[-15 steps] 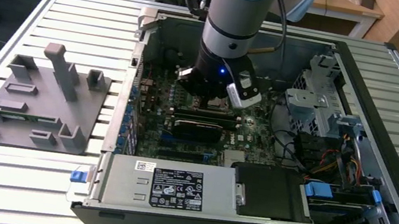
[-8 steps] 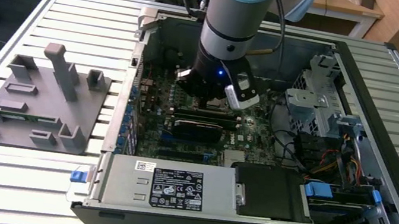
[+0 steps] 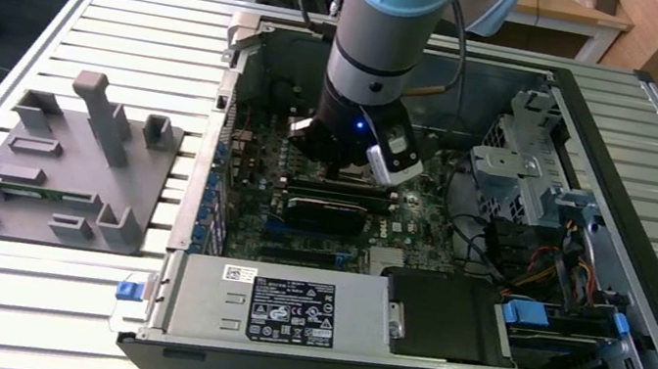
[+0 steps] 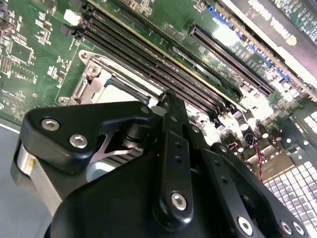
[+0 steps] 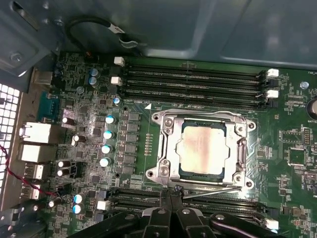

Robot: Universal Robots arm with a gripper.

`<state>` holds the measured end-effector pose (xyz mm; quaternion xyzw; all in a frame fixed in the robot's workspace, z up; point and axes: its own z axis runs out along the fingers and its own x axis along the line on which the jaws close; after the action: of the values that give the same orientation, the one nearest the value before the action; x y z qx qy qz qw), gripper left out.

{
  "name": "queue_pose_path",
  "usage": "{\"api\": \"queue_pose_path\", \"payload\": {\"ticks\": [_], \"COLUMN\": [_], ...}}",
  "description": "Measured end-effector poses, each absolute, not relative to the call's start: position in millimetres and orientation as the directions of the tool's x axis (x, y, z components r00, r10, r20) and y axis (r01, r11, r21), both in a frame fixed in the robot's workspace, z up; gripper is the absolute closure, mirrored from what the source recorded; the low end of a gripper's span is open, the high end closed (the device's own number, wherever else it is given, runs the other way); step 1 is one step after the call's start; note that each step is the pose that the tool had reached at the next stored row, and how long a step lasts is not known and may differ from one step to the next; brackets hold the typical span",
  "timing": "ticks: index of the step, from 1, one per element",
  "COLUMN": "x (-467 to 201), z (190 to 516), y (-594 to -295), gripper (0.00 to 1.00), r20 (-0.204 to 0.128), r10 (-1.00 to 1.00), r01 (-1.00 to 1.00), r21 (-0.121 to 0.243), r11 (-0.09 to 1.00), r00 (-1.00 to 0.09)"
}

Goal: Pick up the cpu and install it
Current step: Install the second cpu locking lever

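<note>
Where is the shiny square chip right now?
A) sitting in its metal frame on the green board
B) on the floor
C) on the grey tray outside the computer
A: in the first wrist view the chip lies flat inside the metal frame on the green board, with the claw just beside the frame.

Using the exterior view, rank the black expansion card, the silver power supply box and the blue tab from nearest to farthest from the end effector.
Measured from the end effector, low over the motherboard inside the case:
1. Black expansion card, directly in front of it on the board.
2. Silver power supply box, at the case's near edge.
3. Blue tab, beyond that box's end, toward the exterior view's left.
</note>
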<state>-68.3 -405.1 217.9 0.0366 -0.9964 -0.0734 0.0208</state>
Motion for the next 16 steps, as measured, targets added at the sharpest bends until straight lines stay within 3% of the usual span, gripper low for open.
{"api": "queue_pose_path", "payload": {"ticks": [16], "x": [-69.9], "z": [213.5], "y": [-406.3], "gripper": [0.89], "r20": [0.036], "r10": [-0.076], "r01": [-0.070], "r21": [0.149], "r11": [0.986], "r00": [-0.996]}}
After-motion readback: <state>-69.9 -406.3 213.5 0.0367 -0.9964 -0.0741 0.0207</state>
